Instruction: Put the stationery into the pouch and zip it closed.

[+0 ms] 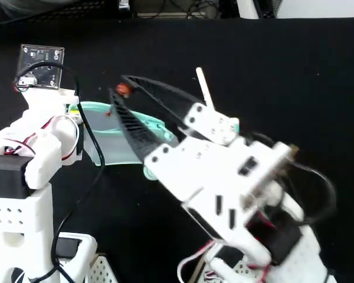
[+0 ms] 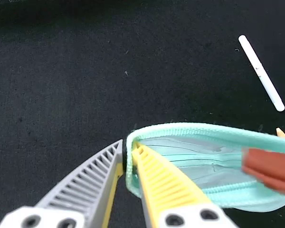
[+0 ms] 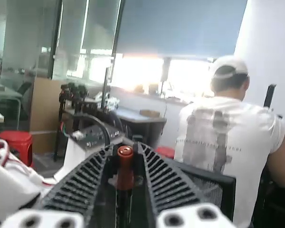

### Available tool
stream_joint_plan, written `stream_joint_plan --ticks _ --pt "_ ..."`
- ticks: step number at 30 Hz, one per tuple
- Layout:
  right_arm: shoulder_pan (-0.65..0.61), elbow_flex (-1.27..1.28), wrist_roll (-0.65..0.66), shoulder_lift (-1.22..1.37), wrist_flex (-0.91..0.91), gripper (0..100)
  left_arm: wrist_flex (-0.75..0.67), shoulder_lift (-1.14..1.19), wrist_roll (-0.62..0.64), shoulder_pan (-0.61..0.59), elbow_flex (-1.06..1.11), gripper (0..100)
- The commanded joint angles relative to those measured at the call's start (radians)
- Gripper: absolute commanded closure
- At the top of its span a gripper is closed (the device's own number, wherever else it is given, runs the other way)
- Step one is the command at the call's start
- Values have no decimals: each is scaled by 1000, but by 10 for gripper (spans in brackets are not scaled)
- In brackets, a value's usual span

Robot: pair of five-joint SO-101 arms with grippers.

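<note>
Left gripper (image 2: 127,154) pinches the teal pouch's (image 2: 204,152) rim; right gripper (image 3: 125,147) clamps a red-capped pen (image 3: 125,166) over the pouch.

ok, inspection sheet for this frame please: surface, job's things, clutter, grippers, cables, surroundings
Surface: black table cover, flat.
Job's things: teal pouch unzipped, mouth open; white pen lying on the table apart from the pouch; red-capped pen off the table, held in a gripper.
Clutter: nothing seen.
Grippers: left gripper clamped on the pouch's rim, one finger inside the mouth; right gripper shut on the red-capped pen, tilted up toward the room.
Cables: black cable running down from the left arm's camera past the pouch's end; black loop on the right arm.
Surroundings: office with windows and a red stool.
</note>
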Motion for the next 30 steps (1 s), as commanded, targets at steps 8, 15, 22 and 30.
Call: stream_joint_plan --ticks 8,15,22,30 --pt "-11 173 -5 -27 -11 986 9 14 2 8 85 970" --pt "-8 217 32 -38 176 845 9 14 2 8 85 970" --pt "-11 -82 44 -33 377 753 9 14 2 8 85 970" --pt "296 -300 37 -35 652 797 8 14 2 8 85 970"
